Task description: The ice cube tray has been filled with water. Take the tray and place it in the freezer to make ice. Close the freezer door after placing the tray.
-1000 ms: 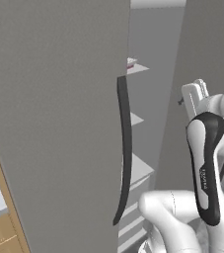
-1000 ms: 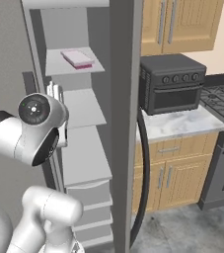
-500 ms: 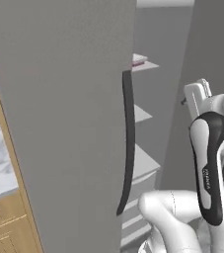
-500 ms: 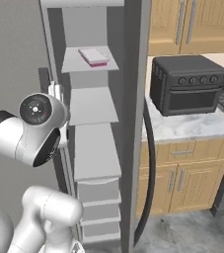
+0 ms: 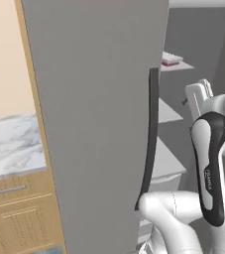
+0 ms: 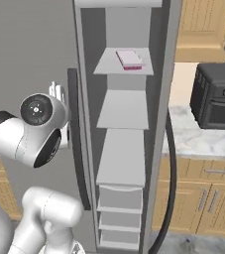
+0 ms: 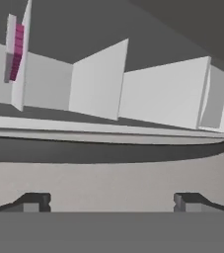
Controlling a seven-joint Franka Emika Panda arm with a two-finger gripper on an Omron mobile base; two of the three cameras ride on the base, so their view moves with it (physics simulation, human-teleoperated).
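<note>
One ice cube tray [image 6: 129, 59] on shelf, fingers [image 7: 34, 201] apart

tray [image 6: 129, 59]: pale pink top, magenta rim
freezer door [image 5: 94, 124]: grey, dark handle
oven [image 6: 218, 96]: black
counter [image 6: 203, 139]: white-grey marble

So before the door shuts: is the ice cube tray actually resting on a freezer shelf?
Touching. The right base view shows the ice cube tray lying flat on the top shelf, no gap beneath it.
</note>
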